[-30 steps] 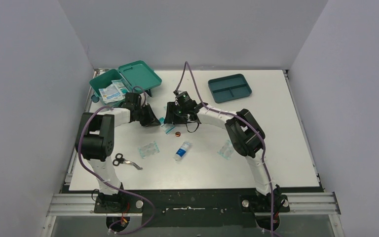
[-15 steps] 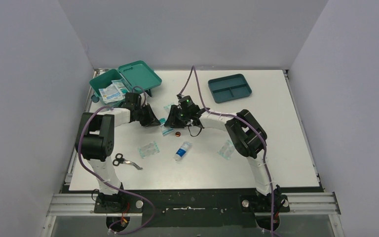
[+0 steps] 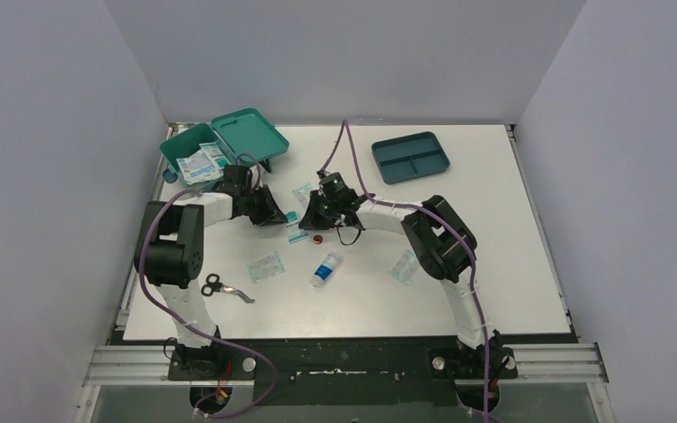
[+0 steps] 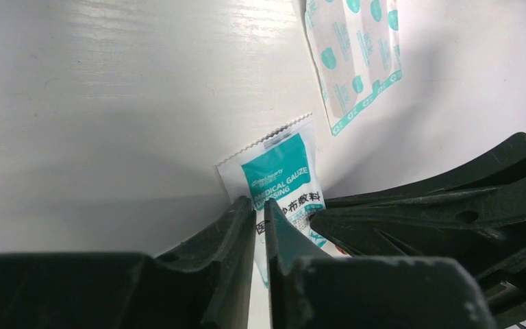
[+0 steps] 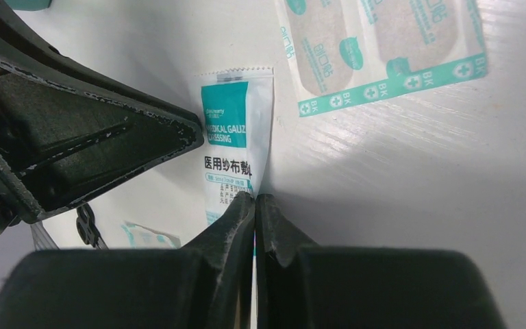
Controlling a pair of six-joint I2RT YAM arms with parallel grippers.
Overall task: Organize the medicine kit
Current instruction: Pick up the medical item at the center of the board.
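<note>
While open, medicine kit (image 3: pixel 170 151): long axis left-right, lid (image 3: pixel 251 134) rightward.

Left arm (image 3: pixel 169 251), lower left, and right arm (image 3: pixel 441 240), lower right, are showing white link shells and black joint housings. Purple cables (image 3: pixel 143 264) are looping along both. A green LED (image 3: pixel 336 180) is glowing mid-frame. Left gripper (image 4: pixel 260 212) and right gripper (image 5: pixel 255 200) are showing dark, wedge-shaped fingers with pale scuffed edges.
</note>
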